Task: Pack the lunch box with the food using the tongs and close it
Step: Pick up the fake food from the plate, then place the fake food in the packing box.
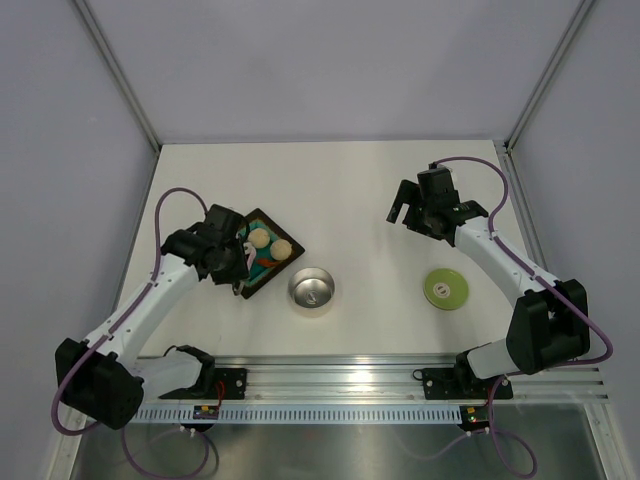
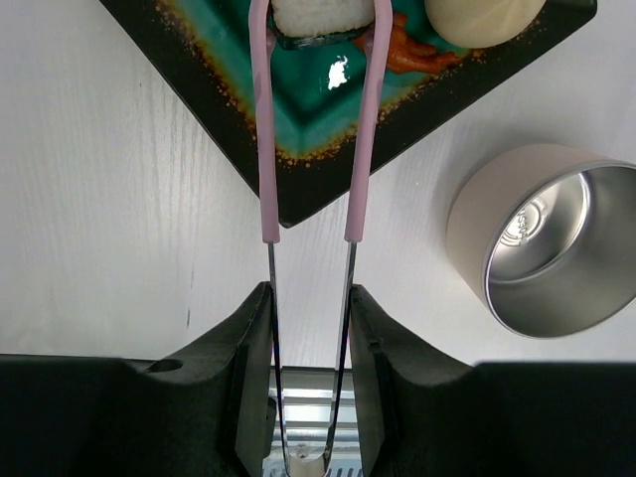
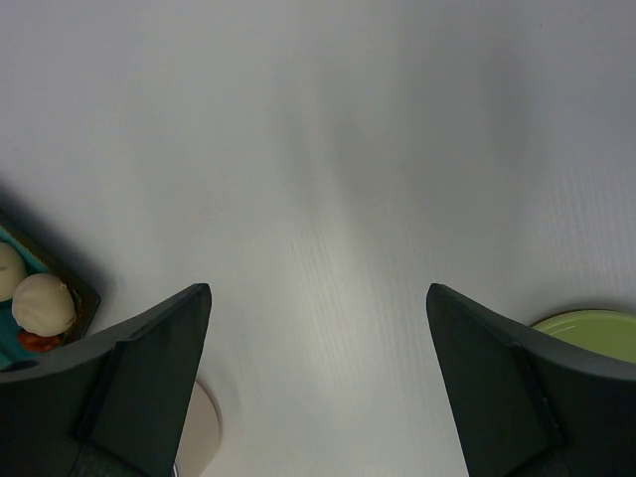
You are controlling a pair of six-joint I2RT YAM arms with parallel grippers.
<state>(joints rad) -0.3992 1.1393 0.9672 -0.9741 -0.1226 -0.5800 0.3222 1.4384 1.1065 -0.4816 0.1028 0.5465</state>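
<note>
My left gripper (image 2: 310, 293) is shut on the thin pink tongs (image 2: 266, 149), holding them near their joined end. The tong arms reach over the dark tray's corner (image 2: 298, 204), and their tips flank a white food cube (image 2: 318, 15) at the top edge of the left wrist view, close against its sides. A beige ball (image 2: 482, 15) and a red-orange bit (image 2: 417, 55) lie beside the cube. The steel lunch box (image 1: 311, 289) stands empty and uncovered right of the tray (image 1: 262, 252). Its green lid (image 1: 446, 289) lies flat further right. My right gripper (image 1: 405, 210) hovers open over bare table, holding nothing.
The aluminium rail with the arm bases (image 1: 330, 375) runs along the near edge. Grey walls enclose the table on three sides. In the right wrist view, the lid's edge (image 3: 591, 328) shows at lower right and the tray with a beige ball (image 3: 42, 303) at left.
</note>
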